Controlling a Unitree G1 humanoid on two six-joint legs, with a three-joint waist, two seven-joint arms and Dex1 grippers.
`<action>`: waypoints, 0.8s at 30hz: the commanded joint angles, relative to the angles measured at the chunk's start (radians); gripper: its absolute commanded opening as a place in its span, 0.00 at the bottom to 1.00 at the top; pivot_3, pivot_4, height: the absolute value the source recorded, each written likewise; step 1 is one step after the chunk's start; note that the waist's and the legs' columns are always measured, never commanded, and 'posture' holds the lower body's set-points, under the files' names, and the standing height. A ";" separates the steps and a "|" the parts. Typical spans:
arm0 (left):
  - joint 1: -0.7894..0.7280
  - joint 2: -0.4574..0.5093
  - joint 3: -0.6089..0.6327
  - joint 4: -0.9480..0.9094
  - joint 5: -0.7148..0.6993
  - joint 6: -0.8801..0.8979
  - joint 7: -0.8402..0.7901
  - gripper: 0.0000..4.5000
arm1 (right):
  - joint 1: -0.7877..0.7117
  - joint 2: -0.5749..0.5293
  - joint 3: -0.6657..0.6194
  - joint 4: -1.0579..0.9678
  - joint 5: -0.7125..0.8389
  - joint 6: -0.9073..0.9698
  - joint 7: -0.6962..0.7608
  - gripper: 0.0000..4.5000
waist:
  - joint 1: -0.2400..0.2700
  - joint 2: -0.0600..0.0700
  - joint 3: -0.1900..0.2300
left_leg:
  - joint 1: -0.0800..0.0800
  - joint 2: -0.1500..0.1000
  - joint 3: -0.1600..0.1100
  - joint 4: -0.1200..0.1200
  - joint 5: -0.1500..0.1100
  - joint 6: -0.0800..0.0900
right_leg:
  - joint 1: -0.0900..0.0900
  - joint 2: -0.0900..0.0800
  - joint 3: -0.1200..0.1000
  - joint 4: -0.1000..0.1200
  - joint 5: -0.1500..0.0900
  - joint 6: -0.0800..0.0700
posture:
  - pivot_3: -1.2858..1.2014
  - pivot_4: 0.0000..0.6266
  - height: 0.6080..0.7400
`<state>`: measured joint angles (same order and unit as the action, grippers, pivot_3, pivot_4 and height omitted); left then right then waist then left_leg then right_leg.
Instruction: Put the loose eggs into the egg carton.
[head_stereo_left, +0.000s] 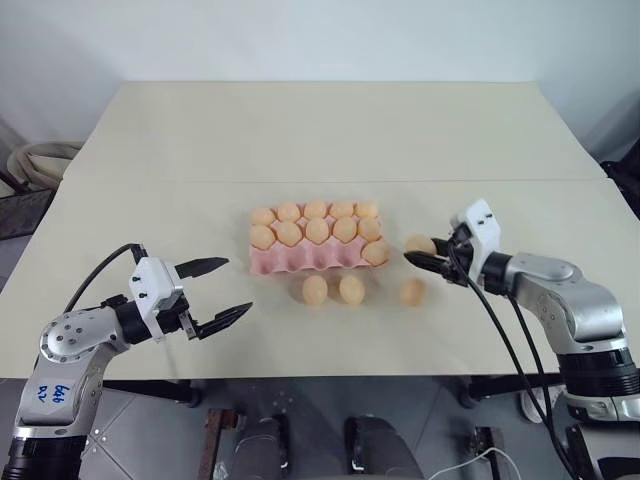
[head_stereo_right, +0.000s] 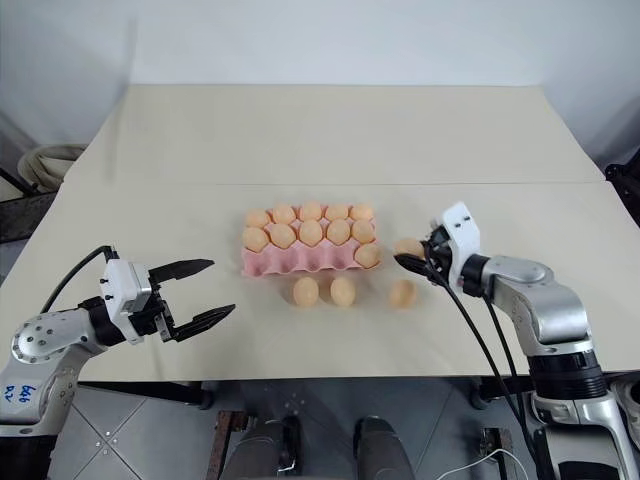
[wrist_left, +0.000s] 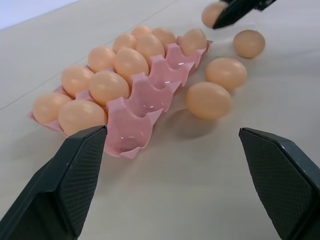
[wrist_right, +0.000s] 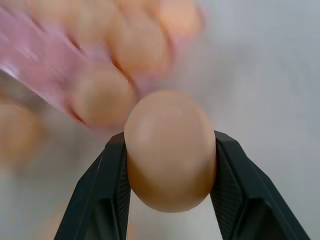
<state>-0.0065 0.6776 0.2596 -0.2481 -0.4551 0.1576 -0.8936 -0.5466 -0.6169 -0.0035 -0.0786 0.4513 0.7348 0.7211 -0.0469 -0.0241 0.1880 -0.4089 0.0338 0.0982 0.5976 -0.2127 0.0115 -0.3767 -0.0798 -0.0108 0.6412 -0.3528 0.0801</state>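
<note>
1. Here the right claw (wrist_right: 170, 150) is clenched on one egg (wrist_right: 170, 150), held off the surface (head_stereo_left: 300, 140) just beside the egg carton (head_stereo_left: 300, 262).
2. Three loose eggs (head_stereo_left: 351, 289) lie between the two claws, before the carton.
3. The left claw (head_stereo_left: 215, 293) hangs released, holding nothing.

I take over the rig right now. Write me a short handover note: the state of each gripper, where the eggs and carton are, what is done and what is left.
Left gripper: open, empty, near the table's front left.
Right gripper: shut on one egg, just right of the egg carton.
Carton: mid-table; the back two rows are full, and the front row holds one egg at its right end.
Loose eggs: three on the table in front of the carton.
Left: place the held egg, then those three.
</note>
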 joint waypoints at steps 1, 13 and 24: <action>0.012 -0.011 0.042 -0.016 -0.030 0.009 0.028 1.00 | -0.089 0.054 0.046 -0.049 0.006 0.032 -0.009 0.43 | -0.005 0.000 0.000 | 0.000 0.000 0.000 0.000 0.000 0.000 | 0.000 0.000 0.000 0.000 0.000 0.000 | 0.52 0.24 1.00; 0.026 -0.029 0.028 -0.070 -0.033 0.054 0.072 1.00 | -0.179 0.181 0.181 0.010 -0.059 0.093 -0.028 0.67 | -0.008 0.000 0.000 | -0.002 -0.001 -0.002 0.000 -0.003 -0.004 | 0.000 -0.002 -0.002 -0.003 0.000 0.000 | 0.52 0.24 1.00; -0.070 -0.036 -0.055 -0.050 -0.031 0.069 0.032 1.00 | 0.107 -0.048 -0.089 -0.204 0.027 -0.015 0.112 1.00 | 0.023 0.000 0.000 | -0.005 -0.001 -0.005 -0.001 -0.003 -0.003 | 0.000 -0.002 -0.006 -0.008 0.000 0.000 | 0.52 0.24 1.00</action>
<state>-0.0556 0.6431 0.2133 -0.2929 -0.4686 0.2308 -0.8478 -0.4612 -0.6471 -0.0240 -0.2238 0.4489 0.7846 0.7917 -0.0244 -0.0242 0.1879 -0.4144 0.0324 0.0935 0.5965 -0.2163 0.0093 -0.3761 -0.0818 -0.0164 0.6314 -0.3526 0.0804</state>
